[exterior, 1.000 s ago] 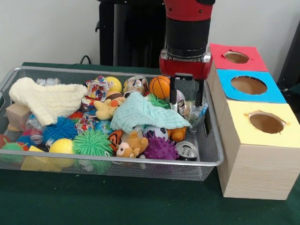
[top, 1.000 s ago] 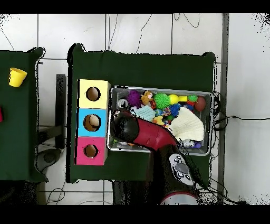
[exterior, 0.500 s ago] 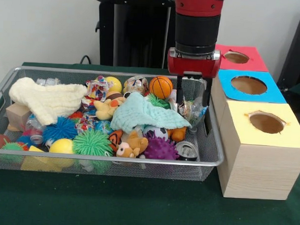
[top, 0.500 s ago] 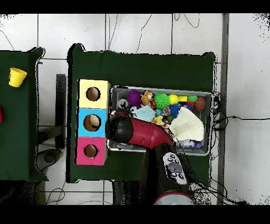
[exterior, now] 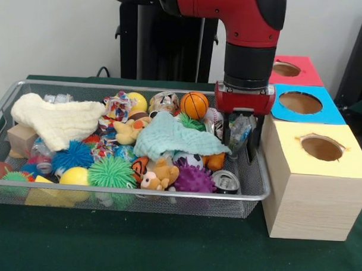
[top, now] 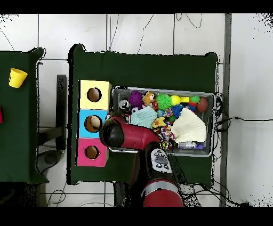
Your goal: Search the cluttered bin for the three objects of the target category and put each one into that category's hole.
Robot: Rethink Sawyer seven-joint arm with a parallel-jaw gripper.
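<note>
Your gripper (exterior: 240,146) has slid across to the 3 o'clock end of the basket (exterior: 167,193) and now hangs right at its end wall, beside the yellow box (exterior: 313,176). A second ago it stood further in, by the basketball (exterior: 194,104). Its two fingers hang apart, and a crinkled clear plastic bottle (exterior: 239,130) shows between them; whether they pinch it you cannot tell from here. From overhead, the arm's head (top: 114,133) now sits over the seam between basket and blue box (top: 91,123), but you look to be reaching down into the basket. If you pick up the bottle, the blue hole (exterior: 300,102) lies at about 2 o'clock from the gripper. In the basket, the mint cloth (exterior: 172,137) and the purple spiky ball (exterior: 193,179) lie as they did.
</note>
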